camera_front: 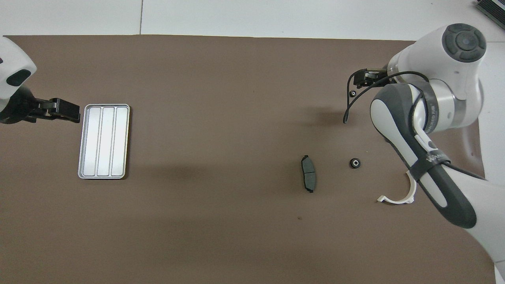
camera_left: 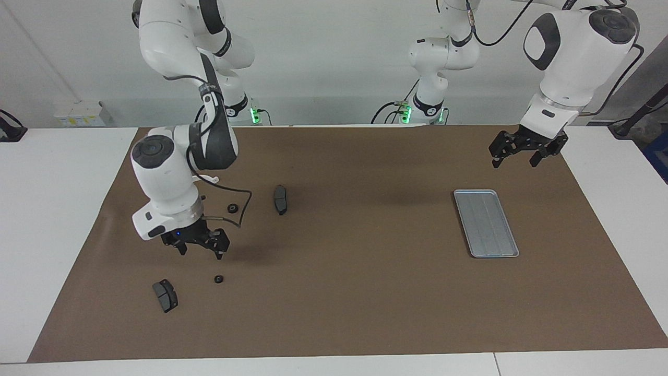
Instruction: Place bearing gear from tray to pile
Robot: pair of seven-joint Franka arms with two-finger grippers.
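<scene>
Bearing gear [camera_left: 218, 279], a small dark ring, lies on the brown mat [camera_left: 355, 292] just below the right gripper [camera_left: 198, 250] in the facing view, clear of its fingertips. That gripper hangs above the mat with its two fingers spread and nothing between them. A dark brake pad [camera_left: 165, 295] lies beside the gear toward the right arm's end of the table. A second bearing [camera_left: 232, 209] and another brake pad [camera_left: 280, 199] lie nearer to the robots than the gripper, and a tip of the white half-ring bracket [camera_left: 207, 178] shows beside the arm. Toward the other end of the table, the left gripper [camera_left: 514, 159] waits in the air with fingers apart, empty, over the mat near the tray [camera_left: 486, 223], which holds nothing.

Overhead view: the gear [camera_front: 353, 93] sits just beside the right gripper [camera_front: 365, 79], whose body hides its fingertips. The second bearing [camera_front: 355, 163], one brake pad [camera_front: 308, 179] and the bracket [camera_front: 398, 195] lie nearer to the robots. The left gripper [camera_front: 65, 110] stands next to the tray [camera_front: 104, 141].
</scene>
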